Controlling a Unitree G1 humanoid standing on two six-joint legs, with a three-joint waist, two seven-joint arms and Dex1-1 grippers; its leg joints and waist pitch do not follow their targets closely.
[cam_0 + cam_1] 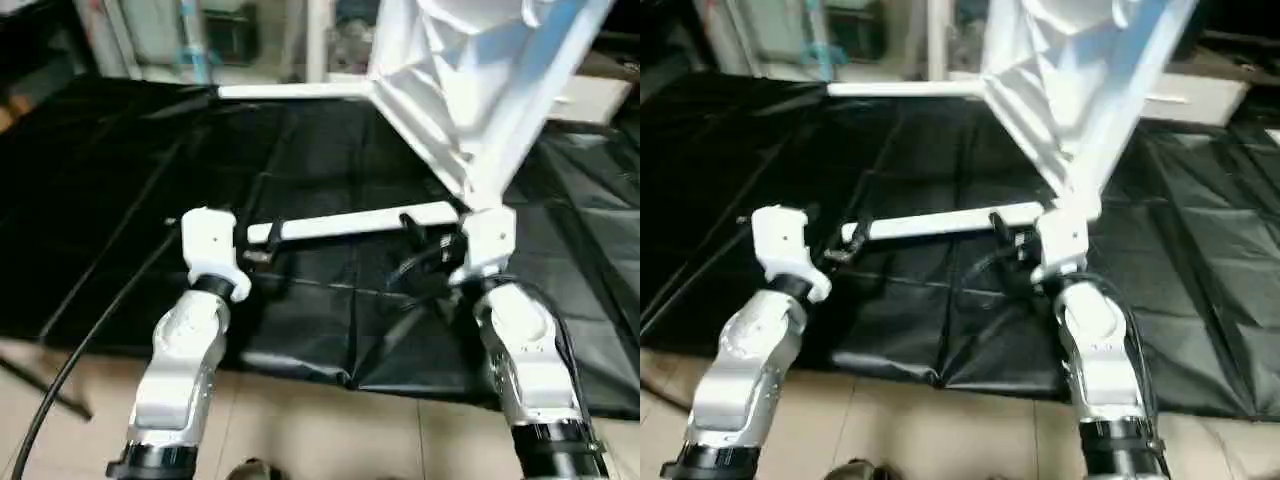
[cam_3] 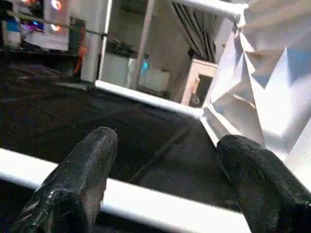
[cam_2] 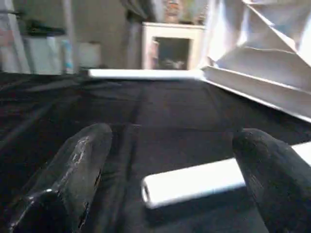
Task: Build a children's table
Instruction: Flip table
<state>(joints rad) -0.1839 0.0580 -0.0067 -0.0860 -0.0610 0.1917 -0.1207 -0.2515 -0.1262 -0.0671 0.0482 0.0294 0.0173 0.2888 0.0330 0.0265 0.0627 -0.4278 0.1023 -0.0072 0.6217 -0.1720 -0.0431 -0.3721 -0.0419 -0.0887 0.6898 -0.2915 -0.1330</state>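
Note:
The white table top (image 1: pixel 480 90) stands tilted up on edge at the far right of the black mat, ribbed underside facing me. One white leg (image 1: pixel 290 91) sticks out of it to the left, lying along the mat's far edge. A second loose leg (image 1: pixel 350 222) lies on the mat between my arms. My left gripper (image 1: pixel 262 243) is open around that leg's left end (image 3: pixel 189 182), with a gap beside it. My right gripper (image 1: pixel 425 240) is open over the leg's right part (image 2: pixel 160 204), just below the table top's lower corner.
The black mat (image 1: pixel 120 200) covers a table ahead, and its front edge is above pale tiles (image 1: pixel 330 420) near my body. A black cable (image 1: pixel 60 380) runs along the left. Shelves and a white cabinet (image 3: pixel 172 46) stand beyond the mat.

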